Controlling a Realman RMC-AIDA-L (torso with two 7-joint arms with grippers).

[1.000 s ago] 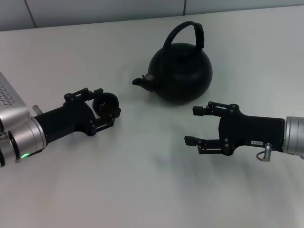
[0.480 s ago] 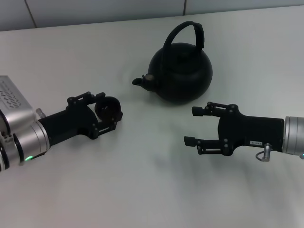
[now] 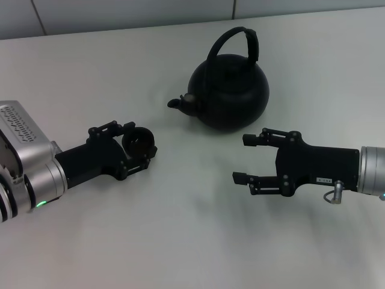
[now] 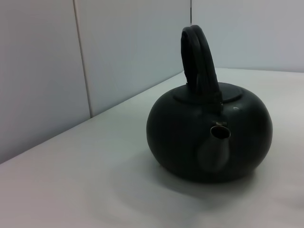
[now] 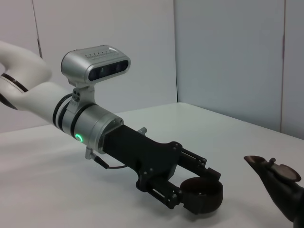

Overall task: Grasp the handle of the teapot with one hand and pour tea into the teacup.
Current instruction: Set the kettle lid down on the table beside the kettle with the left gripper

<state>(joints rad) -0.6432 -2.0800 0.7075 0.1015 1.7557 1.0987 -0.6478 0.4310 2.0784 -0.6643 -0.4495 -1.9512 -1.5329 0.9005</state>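
The matte-black teapot (image 3: 231, 90) stands on the white table, its arched handle (image 3: 237, 39) upright and its spout (image 3: 178, 103) pointing to my left. My left gripper (image 3: 141, 141) is shut on the small dark teacup (image 3: 139, 140), low over the table just left of and nearer than the spout. In the right wrist view the teacup (image 5: 202, 194) sits between the left gripper's fingers (image 5: 190, 164). My right gripper (image 3: 242, 159) is open and empty, just in front of the pot. The left wrist view shows the teapot (image 4: 209, 137) and handle (image 4: 199, 61).
The white table (image 3: 180, 241) runs back to a pale panelled wall (image 3: 120, 12). The teapot's spout tip shows at the edge of the right wrist view (image 5: 280, 183). Nothing else stands on the table.
My left gripper has moved a little to the right and nearer with the teacup in it. The right arm and the teapot have not moved.
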